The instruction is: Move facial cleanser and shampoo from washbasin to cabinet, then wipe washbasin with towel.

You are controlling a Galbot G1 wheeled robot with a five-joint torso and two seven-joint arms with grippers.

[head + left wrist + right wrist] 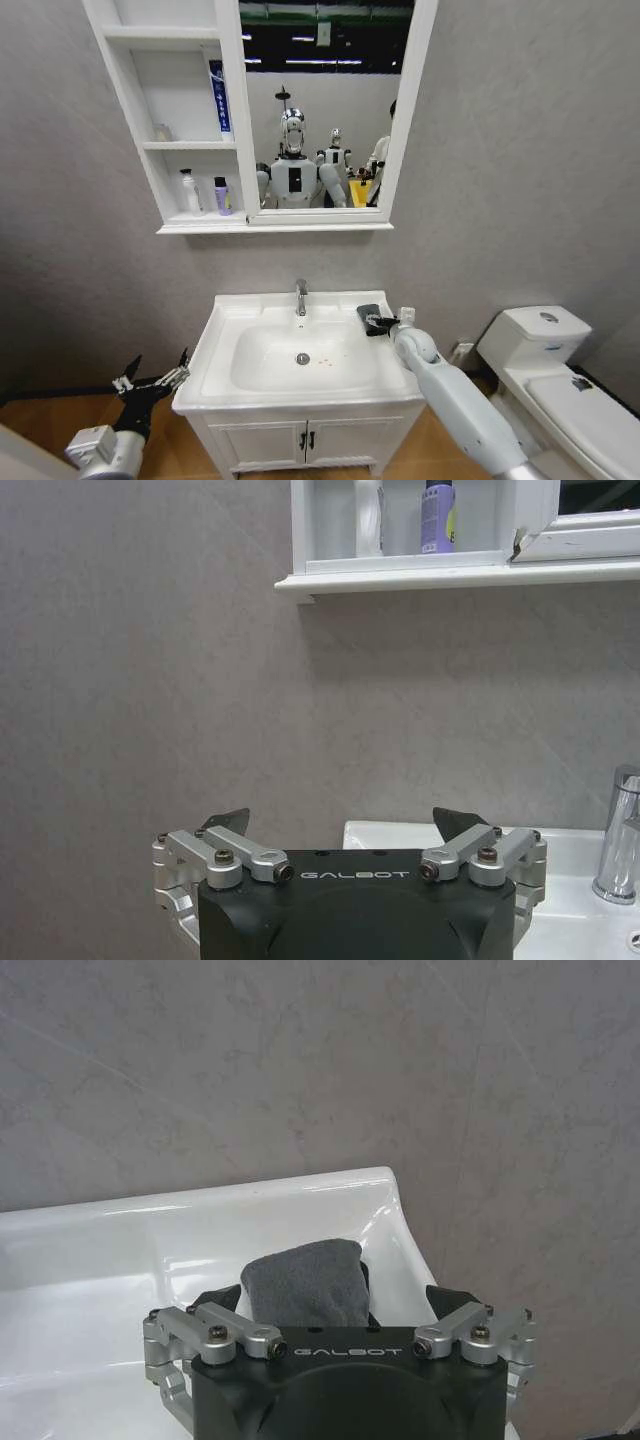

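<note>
Towel (305, 1282) on washbasin (225, 325) far right: soft, light, folded (grab mid-fold). My right gripper (338, 1305) spread around it; left gripper (152, 380) open, idle, near left.

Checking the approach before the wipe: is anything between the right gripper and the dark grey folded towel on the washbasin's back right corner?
Nothing visible. The right gripper, fingers open, sits right at the dark grey folded towel on the white ceramic washbasin, with no object between them. The left gripper hangs open off the basin's left side.
</note>
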